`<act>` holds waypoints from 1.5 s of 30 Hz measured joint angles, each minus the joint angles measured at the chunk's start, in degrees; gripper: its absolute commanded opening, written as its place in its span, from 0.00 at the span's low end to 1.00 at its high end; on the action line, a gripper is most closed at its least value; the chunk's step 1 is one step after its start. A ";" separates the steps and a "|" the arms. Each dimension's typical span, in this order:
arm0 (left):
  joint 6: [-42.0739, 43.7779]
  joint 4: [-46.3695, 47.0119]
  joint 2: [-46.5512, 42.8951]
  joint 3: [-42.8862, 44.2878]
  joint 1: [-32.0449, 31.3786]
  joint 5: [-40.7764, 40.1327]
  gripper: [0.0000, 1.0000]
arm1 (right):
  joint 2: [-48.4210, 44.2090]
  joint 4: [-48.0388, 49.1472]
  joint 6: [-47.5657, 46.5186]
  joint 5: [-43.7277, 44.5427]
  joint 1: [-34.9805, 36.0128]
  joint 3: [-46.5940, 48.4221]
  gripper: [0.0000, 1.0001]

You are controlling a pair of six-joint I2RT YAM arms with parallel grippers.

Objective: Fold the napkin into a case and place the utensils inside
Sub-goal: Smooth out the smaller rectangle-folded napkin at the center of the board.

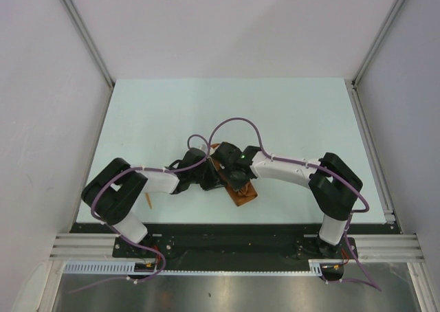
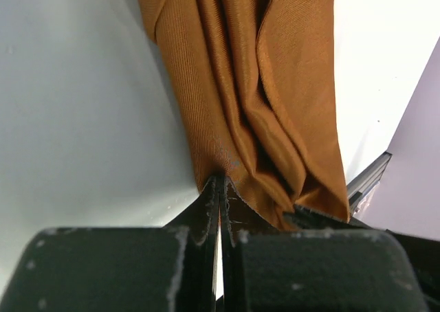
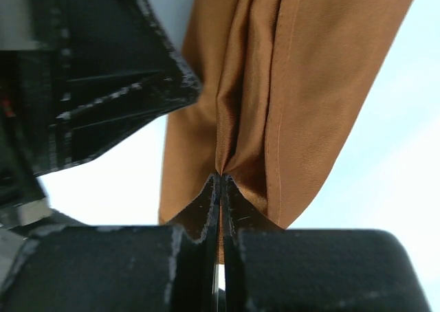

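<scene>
The rust-orange napkin [image 1: 242, 194] lies bunched in long folds under the two grippers near the table's front middle, and its lower end rests on the table. My left gripper [image 2: 220, 181] is shut on a gathered edge of the napkin [image 2: 254, 85]. My right gripper [image 3: 221, 178] is shut on another pinch of the napkin [image 3: 309, 85], close beside the left one. In the top view the left gripper [image 1: 205, 178] and the right gripper [image 1: 234, 179] meet over the cloth and hide most of it. Of the utensils, one slim orange stick [image 1: 147, 201] lies by the left arm.
The pale table [image 1: 227, 113] is closed in by white walls on three sides. A metal rail [image 1: 227, 247] carrying the arm bases runs along its near edge. The left gripper's black body [image 3: 89, 85] fills the upper left of the right wrist view.
</scene>
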 measured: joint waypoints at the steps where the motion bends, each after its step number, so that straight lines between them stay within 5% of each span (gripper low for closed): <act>1: -0.02 0.39 0.22 0.00 0.00 0.00 0.00 | -0.07 0.00 0.28 -0.57 0.00 0.02 0.00; 21: -0.35 1.11 -0.26 -0.66 -0.48 -0.50 0.00 | 0.42 6.67 3.69 -9.66 0.02 -4.17 0.00; 35: 7.08 -12.52 -12.66 -0.59 3.52 -3.87 0.01 | 0.72 11.47 4.72 -14.82 -3.19 -7.41 0.00; 45: 6.38 -6.45 -3.28 8.55 9.79 1.22 0.00 | 0.17 12.76 4.74 -16.24 -3.89 -8.41 0.00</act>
